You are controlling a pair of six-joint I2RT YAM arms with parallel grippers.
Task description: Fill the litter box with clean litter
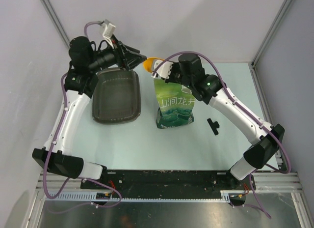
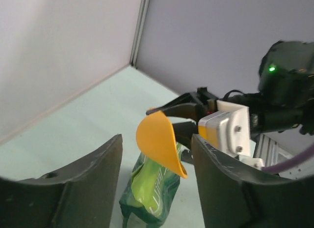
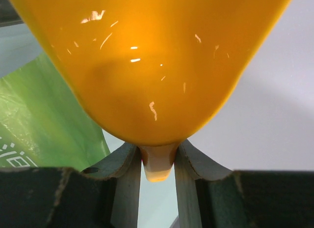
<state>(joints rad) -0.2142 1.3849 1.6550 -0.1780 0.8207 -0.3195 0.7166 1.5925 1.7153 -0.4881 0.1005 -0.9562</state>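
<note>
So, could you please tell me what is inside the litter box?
Only its bare dark floor shows in the litter box; no litter visible. The left arm covers its far-left corner.

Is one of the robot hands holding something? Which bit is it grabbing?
The right gripper pinches the orange scoop by its thin handle. The left gripper is open and holds nothing.

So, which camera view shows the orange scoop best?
The left wrist view: the scoop shows its whole bowl by the green pouch. The right wrist view is too close: only orange surface, handle clamped in the right gripper. The top view shows just a small orange bit.
</note>
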